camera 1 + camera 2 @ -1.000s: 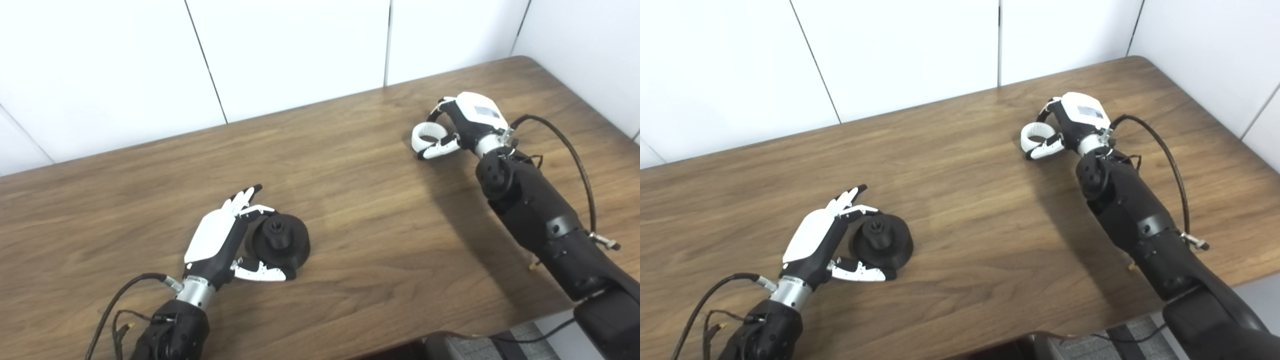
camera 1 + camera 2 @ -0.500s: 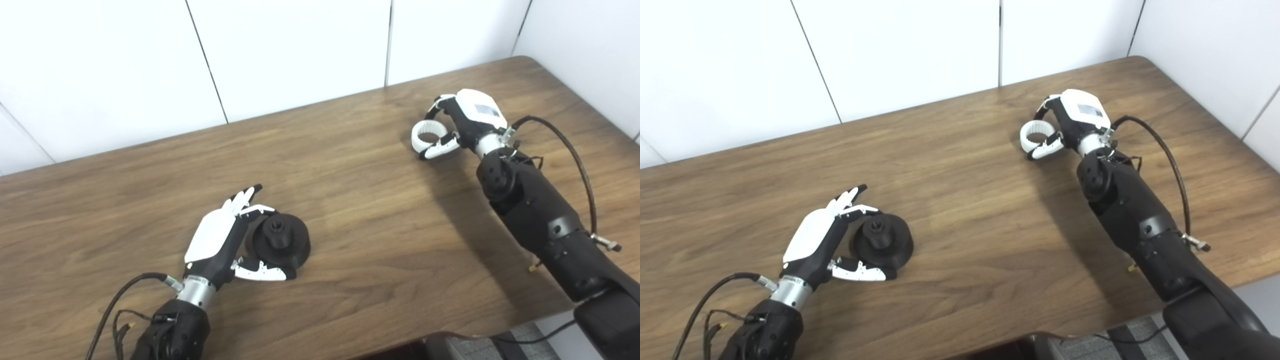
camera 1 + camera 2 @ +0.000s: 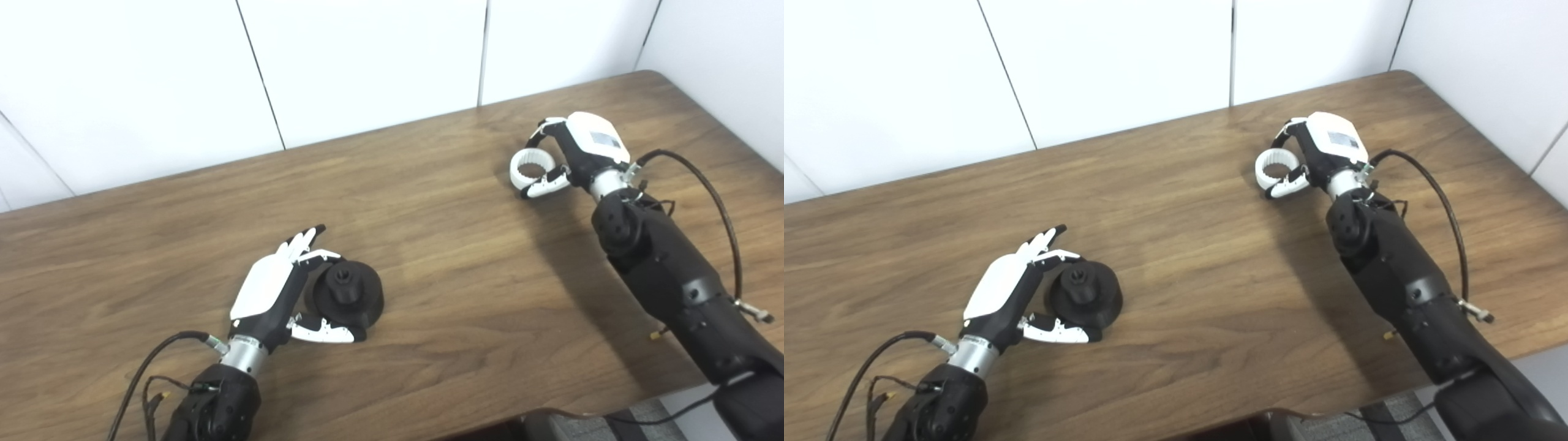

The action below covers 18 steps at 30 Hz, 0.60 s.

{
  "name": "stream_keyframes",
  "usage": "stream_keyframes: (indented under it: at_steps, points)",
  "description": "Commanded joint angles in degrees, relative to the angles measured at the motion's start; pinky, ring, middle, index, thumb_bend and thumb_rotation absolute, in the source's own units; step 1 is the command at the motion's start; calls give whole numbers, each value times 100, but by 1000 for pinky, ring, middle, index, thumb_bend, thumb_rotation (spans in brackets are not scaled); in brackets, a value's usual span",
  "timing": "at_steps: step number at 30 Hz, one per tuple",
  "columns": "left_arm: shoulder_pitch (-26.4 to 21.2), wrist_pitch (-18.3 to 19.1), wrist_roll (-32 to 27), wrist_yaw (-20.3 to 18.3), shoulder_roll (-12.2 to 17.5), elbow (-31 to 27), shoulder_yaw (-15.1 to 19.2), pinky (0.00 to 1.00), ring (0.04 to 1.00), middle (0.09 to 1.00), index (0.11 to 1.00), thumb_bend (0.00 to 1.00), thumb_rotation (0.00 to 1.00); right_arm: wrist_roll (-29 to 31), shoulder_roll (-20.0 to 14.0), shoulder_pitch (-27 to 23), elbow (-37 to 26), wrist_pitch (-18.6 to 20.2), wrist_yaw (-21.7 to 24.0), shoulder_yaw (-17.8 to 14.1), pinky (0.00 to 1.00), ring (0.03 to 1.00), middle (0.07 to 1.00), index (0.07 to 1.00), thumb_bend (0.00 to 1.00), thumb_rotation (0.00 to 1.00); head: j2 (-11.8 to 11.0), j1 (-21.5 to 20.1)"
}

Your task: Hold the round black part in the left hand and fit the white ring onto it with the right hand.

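One round black part (image 3: 346, 294), matte, domed disc with a raised hub, sits on the wood-grain table (image 3: 441, 275); left hand (image 3: 269, 293) is holding it between thumb and index finger, other fingers spread. One white ring (image 3: 531, 169), toothed inside, far right, pinched by the right hand (image 3: 576, 156).

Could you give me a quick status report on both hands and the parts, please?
Left hand holding round black part on table. Right hand shut on white ring, far from the part. Nothing between them.
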Motion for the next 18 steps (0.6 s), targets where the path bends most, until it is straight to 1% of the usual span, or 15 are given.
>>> stream_keyframes:
  at_steps: [1,2,6,10,13,18]
  points:
    - [-137,-46,32,24,58,-109,30,1000,1000,1000,611,901,324,-156,-294,-317,-367,7,-11,-153,707,794,862,493,514,155,2,4]
    - [-139,-51,32,31,54,-101,34,1000,1000,1000,611,901,323,-158,-314,-332,-465,11,13,-186,720,803,867,493,514,156,2,7]
    - [-146,-46,36,26,47,-88,32,1000,1000,1000,611,900,325,-129,-340,-346,-938,134,176,-355,831,844,879,494,513,155,0,-1]
    - [-153,-56,43,31,44,-76,30,1000,1000,1000,611,902,323,-187,-342,-356,-1291,154,259,-455,783,817,878,494,515,154,4,10]
    - [-155,-52,43,27,42,-77,28,1000,1000,1000,608,903,324,-223,-331,-370,-1465,174,316,-494,805,826,873,494,517,154,10,7]
    - [-154,-27,58,21,23,-97,20,1000,1000,1000,607,907,324,-192,-276,-366,-1601,109,312,-562,802,818,871,493,521,150,43,63]
